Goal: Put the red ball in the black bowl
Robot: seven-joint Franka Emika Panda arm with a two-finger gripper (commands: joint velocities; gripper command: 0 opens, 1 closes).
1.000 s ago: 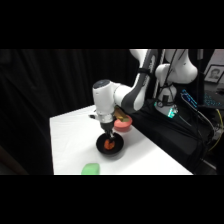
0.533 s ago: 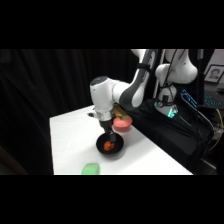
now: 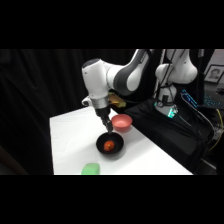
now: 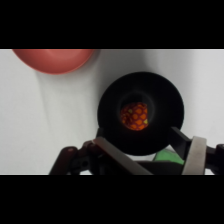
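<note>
The red ball (image 3: 109, 145) (image 4: 134, 115) lies in the middle of the black bowl (image 3: 116, 149) (image 4: 111, 100), free of any grip. Above the bowl hangs my gripper (image 3: 107, 126) (image 4: 150, 150), open, with nothing between its fingers. In the wrist view its two fingers (image 4: 194, 155) spread wide at the bottom, framing the bowl's near rim. The side view shows the gripper just above the bowl's far rim.
A pink-red bowl (image 3: 121, 121) (image 4: 55, 59) stands just behind the black bowl. A green object (image 3: 90, 168) lies near the table's front edge. Dark equipment and cables fill the right side beyond the table (image 3: 70, 135).
The gripper has risen a little above the black bowl. The ball stays in the bowl.
</note>
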